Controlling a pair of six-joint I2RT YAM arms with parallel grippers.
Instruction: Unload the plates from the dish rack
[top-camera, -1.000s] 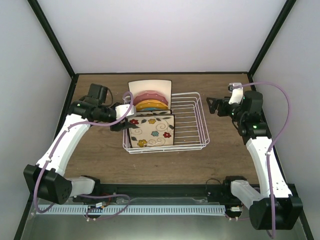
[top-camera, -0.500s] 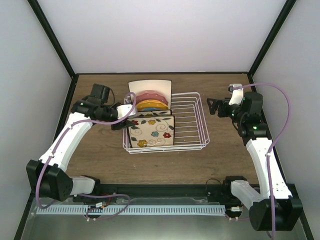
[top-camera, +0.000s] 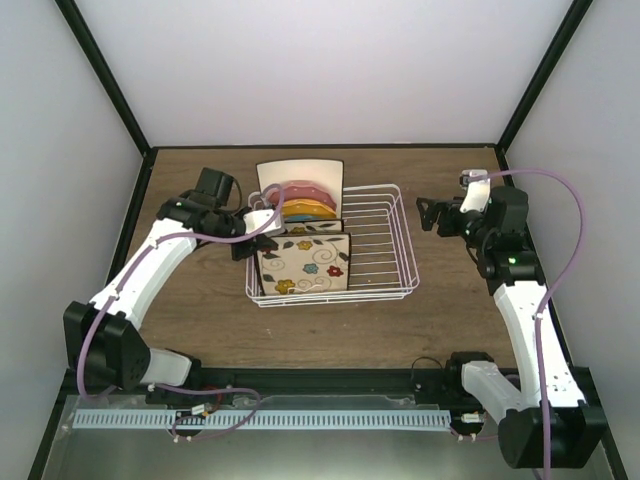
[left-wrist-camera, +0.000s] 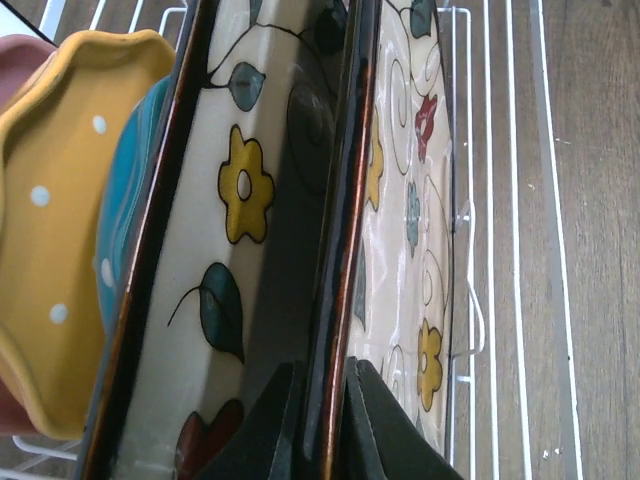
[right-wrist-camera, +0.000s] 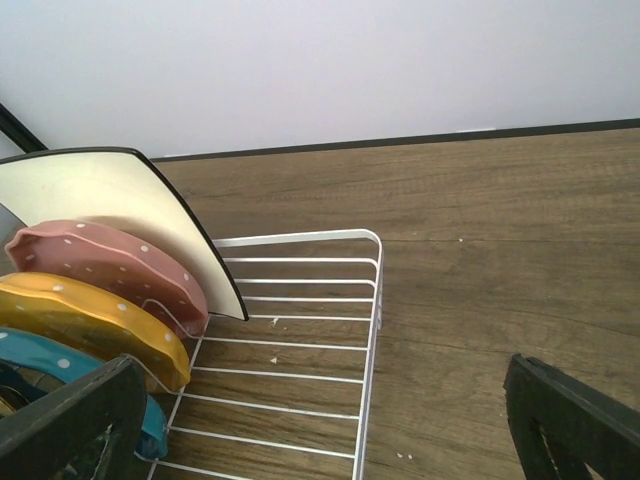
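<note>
Here, left jaws clamped on front floral plate (left-wrist-camera: 405, 180) rim, right jaws wide apart, blue plate (left-wrist-camera: 125, 190) mostly hidden.

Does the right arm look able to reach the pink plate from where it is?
Likely yes: the open right gripper hovers beyond the rack's bare right half, with nothing between it and the pink plate.

The dish rack (top-camera: 400, 215) is set at the middle of the tabletop (top-camera: 330, 325), toward the far edge. Its left half is filled by plates stood on edge: a square plate (top-camera: 300, 172) rearmost, three round plates (top-camera: 303, 208) before it, two square plates (top-camera: 305, 265) foremost.
</note>
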